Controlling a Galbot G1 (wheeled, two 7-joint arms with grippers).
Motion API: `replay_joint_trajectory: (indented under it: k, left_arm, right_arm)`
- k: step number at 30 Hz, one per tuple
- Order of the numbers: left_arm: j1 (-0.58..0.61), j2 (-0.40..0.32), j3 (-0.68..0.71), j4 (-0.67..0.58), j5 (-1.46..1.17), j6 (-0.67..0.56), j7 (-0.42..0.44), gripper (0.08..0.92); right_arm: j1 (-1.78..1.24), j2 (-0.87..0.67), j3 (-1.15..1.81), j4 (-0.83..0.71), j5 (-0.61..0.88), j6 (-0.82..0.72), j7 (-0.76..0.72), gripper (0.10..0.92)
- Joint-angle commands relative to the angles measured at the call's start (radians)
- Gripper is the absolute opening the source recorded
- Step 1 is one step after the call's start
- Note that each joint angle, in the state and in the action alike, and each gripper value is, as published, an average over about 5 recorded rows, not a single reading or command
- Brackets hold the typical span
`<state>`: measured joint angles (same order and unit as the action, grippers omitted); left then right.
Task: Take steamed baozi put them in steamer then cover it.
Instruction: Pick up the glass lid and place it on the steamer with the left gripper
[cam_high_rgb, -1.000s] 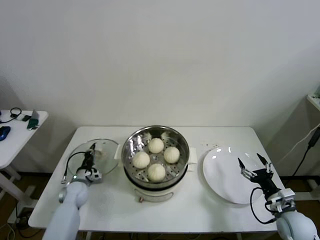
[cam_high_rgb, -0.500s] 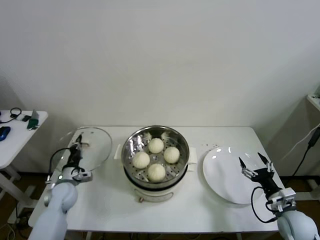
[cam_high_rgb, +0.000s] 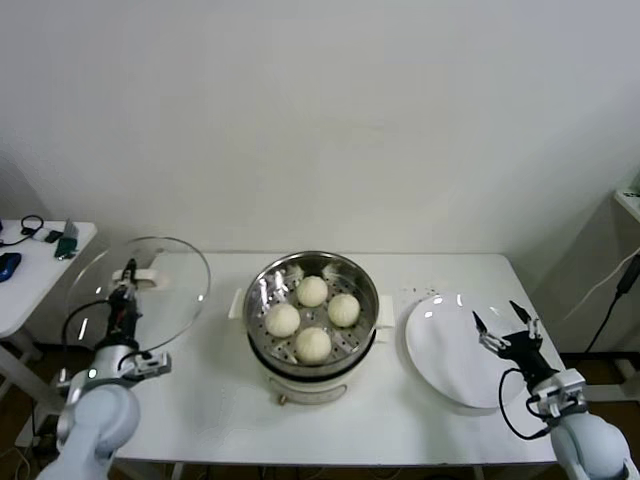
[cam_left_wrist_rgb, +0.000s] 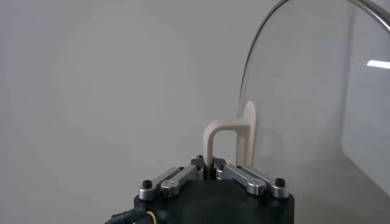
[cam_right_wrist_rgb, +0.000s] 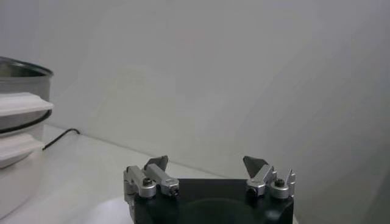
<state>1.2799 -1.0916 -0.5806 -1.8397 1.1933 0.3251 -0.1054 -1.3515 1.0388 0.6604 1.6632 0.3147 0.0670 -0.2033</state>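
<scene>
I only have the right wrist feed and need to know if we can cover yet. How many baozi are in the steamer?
Observer: Four baozi sit on the tray inside the steamer.
Operator: Where is the cover?
Observer: The left pincer is shut on the cream handle of the cover, holding it tilted in the air to the steamer's left.
Operator: Anything left on the plate?
Observer: No, the white plate holds no baozi; the right pincer hangs open over its outer edge.
</scene>
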Motion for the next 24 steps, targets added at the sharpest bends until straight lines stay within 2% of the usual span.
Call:
replay_joint_trajectory:
  k: [1,5,9,12,19,24]
  left_arm:
    - [0.076,0.142,0.145,-0.311,-0.034,0.216,0.065,0.150]
    - [0.046,0.191,0.248,-0.335,-0.036,0.275,0.102,0.150]
    - [-0.015,0.181,0.357,-0.332,-0.014,0.317,0.146,0.150]
    - [-0.079,0.143,0.437,-0.314,0.009,0.348,0.190,0.150]
    - [-0.236,0.005,0.585,-0.232,0.083,0.409,0.317,0.150]
    - [-0.327,-0.073,0.640,-0.185,0.134,0.423,0.385,0.150]
  right_arm:
    - [0.043,-0.002,-0.049,-0.012,-0.012,-0.004,0.008,0.823]
    - [0.058,0.002,-0.065,-0.023,-0.018,-0.005,0.011,0.823]
    - [0.071,0.011,-0.069,-0.038,-0.025,-0.003,0.010,0.823]
    - [0.079,0.022,-0.073,-0.045,-0.034,-0.003,0.011,0.823]
    - [0.092,0.045,-0.078,-0.063,-0.059,0.002,0.013,0.823]
    - [0.095,0.048,-0.070,-0.072,-0.064,0.005,0.013,0.823]
